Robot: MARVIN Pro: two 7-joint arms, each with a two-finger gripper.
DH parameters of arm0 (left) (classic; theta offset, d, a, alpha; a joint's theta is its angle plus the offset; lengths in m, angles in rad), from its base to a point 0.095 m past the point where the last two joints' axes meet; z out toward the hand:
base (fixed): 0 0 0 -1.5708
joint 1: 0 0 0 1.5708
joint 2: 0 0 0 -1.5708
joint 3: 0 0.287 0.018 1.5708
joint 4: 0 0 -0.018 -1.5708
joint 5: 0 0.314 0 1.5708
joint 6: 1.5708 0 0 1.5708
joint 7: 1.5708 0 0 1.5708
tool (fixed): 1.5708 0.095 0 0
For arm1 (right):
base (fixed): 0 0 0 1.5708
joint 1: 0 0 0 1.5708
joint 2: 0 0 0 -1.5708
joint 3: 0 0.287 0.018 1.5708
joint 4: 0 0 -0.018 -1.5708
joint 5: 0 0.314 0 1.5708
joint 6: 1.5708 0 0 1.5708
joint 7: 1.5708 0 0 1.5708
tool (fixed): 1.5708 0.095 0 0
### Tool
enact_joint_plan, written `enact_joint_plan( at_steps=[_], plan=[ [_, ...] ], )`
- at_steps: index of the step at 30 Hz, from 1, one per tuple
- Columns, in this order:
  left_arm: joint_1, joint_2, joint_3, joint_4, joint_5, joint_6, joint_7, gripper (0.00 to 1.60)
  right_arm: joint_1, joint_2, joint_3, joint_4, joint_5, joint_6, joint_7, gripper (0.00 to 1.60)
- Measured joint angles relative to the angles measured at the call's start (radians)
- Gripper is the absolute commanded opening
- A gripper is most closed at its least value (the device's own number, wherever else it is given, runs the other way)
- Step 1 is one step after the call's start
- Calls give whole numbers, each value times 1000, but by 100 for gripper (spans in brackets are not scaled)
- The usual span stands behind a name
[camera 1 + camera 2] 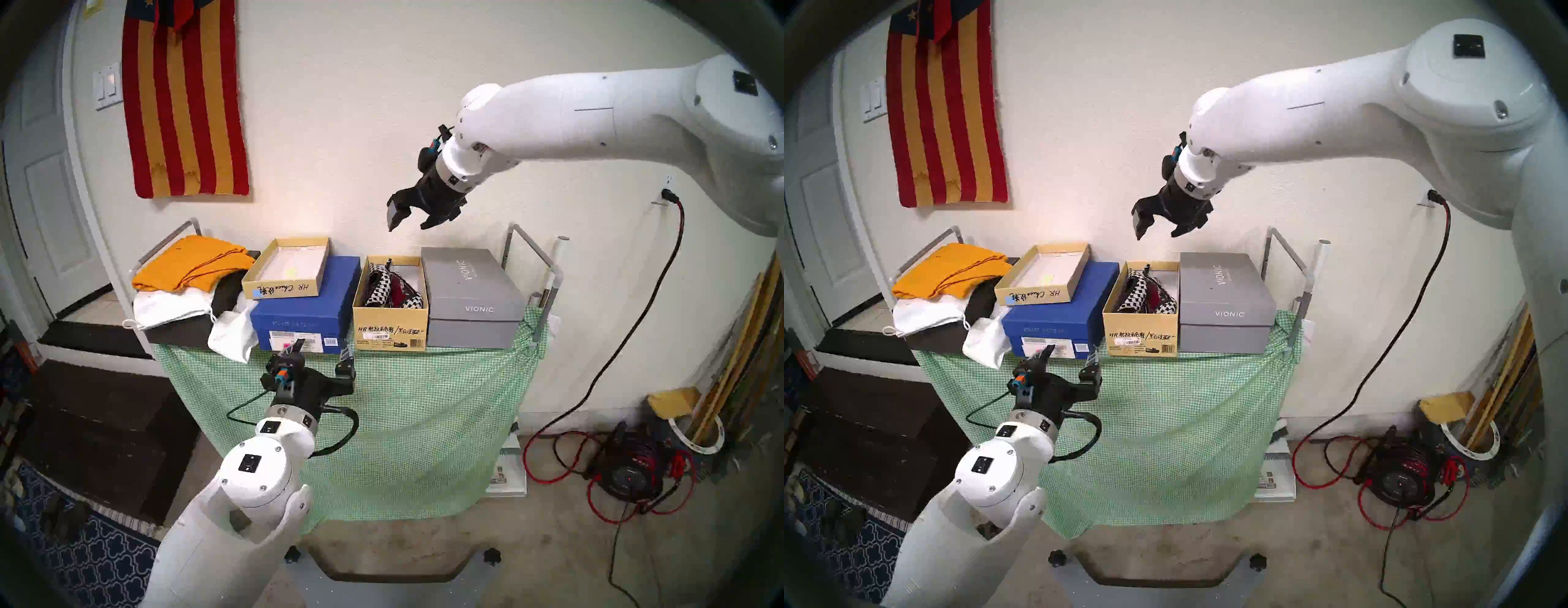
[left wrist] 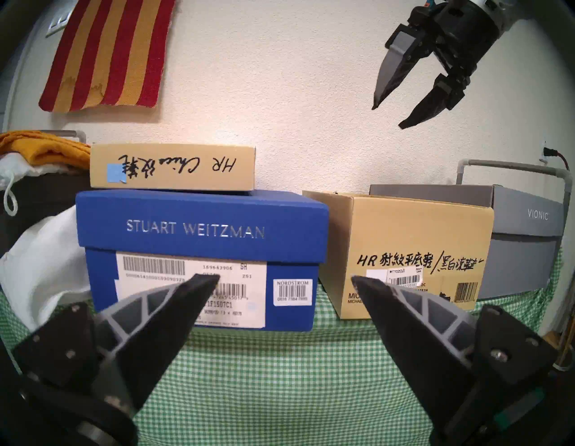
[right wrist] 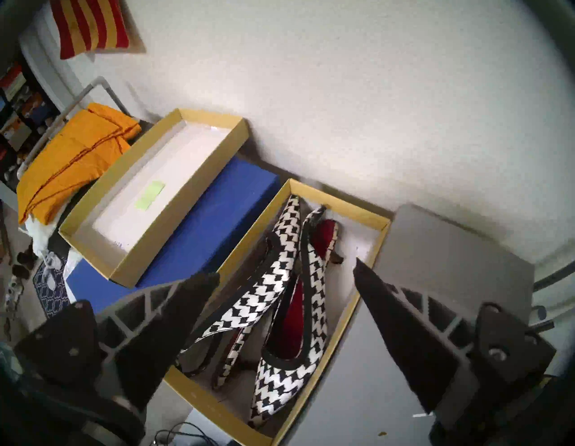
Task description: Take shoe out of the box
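The deep tan-yellow box (image 1: 390,325) stands open on the table between a blue box and a grey box; it also shows in the left wrist view (image 2: 404,246). Inside it lie two black-and-white houndstooth shoes (image 1: 392,286) with red lining, one on its side (image 3: 267,280), one sole down (image 3: 298,342). My right gripper (image 1: 407,225) is open and empty, in the air above the box's far end. My left gripper (image 1: 324,350) is open and empty, in front of the table edge, facing the blue box.
A blue Stuart Weitzman box (image 1: 305,305) carries the shallow tan lid (image 1: 288,267). A grey VIONIC box (image 1: 471,297) stands right of the open box. Orange and white cloths (image 1: 186,271) lie at the left. Metal side rails (image 1: 534,259) and a green checked cloth (image 1: 403,416) bound the table.
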Motion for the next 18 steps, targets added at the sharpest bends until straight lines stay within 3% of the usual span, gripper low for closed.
enact_joint_plan(
  at_steps=[7,18],
  plan=[
    [0,0,0,0,0,0,0,160,-47,-76,15,24,9,33,-35,160],
    [0,0,0,0,0,0,0,160,-105,-122,-52,59,-32,40,-113,160]
  ],
)
